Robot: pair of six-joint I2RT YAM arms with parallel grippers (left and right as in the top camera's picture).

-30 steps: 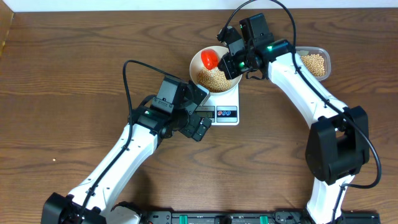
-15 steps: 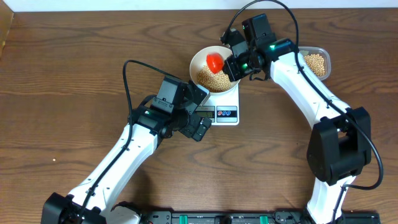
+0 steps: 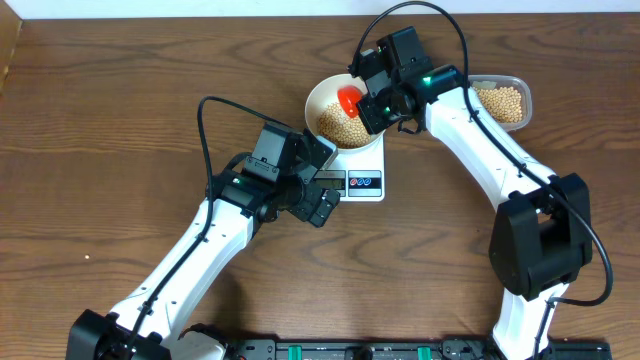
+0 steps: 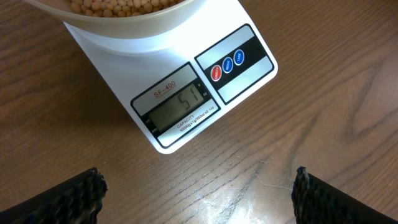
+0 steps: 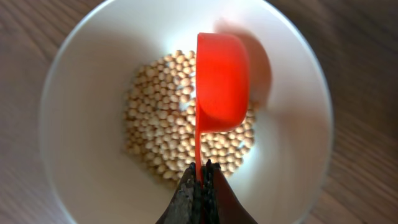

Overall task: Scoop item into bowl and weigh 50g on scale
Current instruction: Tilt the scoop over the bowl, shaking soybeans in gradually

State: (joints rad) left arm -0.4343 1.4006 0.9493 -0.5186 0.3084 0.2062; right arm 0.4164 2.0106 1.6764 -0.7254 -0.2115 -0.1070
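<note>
We see a wood-grain counter (image 4: 323,137), a smooth glossy white plastic scale (image 4: 180,68), a shiny red plastic scoop (image 5: 221,81), and matt tan beans (image 5: 155,124).

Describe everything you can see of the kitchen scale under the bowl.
The scale is a small white rectangular slab with rounded corners, plastic by its look, lying flat on the wooden table. Its grey display is on and reads 51, under red lettering SF-400. Beside it a black panel carries one red and two blue buttons. The white bowl of beans stands on its platform; nothing else visibly touches it.
</note>
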